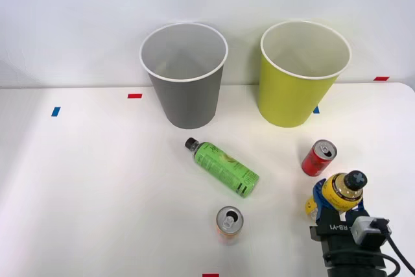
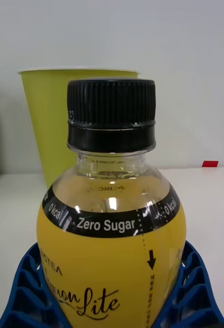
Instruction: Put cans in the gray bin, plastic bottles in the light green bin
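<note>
My right gripper (image 1: 336, 202) is shut on the yellow-label plastic bottle (image 1: 342, 188), which stands upright near the table's front right. In the right wrist view the blue fingers (image 2: 24, 289) hug both sides of that bottle (image 2: 112, 241), and its black cap points up. The light green bin (image 1: 299, 76) stands beyond it at the back right and also shows behind the cap (image 2: 45, 118). The gray bin (image 1: 185, 76) is at the back centre. A green-label bottle (image 1: 224, 167) lies on its side mid-table. The red can (image 1: 318, 158) stands just beyond the gripper. The orange can (image 1: 229, 224) stands at the front centre.
Small red (image 1: 134, 96) and blue (image 1: 55, 111) tape marks dot the white table (image 1: 97, 192). A red mark (image 1: 381, 78) sits near the far right edge. The wall rises right behind the bins.
</note>
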`<state>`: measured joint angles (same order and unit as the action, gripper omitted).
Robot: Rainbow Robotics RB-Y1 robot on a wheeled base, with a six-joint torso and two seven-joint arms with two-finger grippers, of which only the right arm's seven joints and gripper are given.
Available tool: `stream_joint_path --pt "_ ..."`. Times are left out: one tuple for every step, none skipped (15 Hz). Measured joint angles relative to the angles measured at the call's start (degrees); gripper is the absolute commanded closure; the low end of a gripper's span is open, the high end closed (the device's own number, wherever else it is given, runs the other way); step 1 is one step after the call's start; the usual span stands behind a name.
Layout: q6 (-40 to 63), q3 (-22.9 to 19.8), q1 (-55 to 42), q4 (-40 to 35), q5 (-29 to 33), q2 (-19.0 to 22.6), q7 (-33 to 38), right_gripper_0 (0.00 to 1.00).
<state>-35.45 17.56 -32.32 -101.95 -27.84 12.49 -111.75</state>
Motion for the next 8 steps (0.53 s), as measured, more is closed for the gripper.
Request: stream_joint_path --pt "0.0 -0.1 -0.1 -0.1 0.4 -0.2 0.0 1.00" --pt "0.0 -0.3 -0.2 -0.3 0.9 -0.3 0.0 1.00" --pt "0.0 -0.4 -0.6 -0.9 1.4 -0.3 0.0 1.00" --pt "0.2 -0.5 -1.3 -2.3 1.9 -0.1 0.1 1.00" --pt "1.4 -0.6 -2.0 -4.5 2.2 0.2 0.2 1.00" --pt "4.2 -0.6 -2.8 -7.3 2.3 0.5 0.2 1.00" --pt "7.5 -0.6 -3.7 -11.2 2.4 0.8 0.3 1.00" --pt "11.1 -0.6 -4.6 -15.6 2.2 1.0 0.4 1.00"
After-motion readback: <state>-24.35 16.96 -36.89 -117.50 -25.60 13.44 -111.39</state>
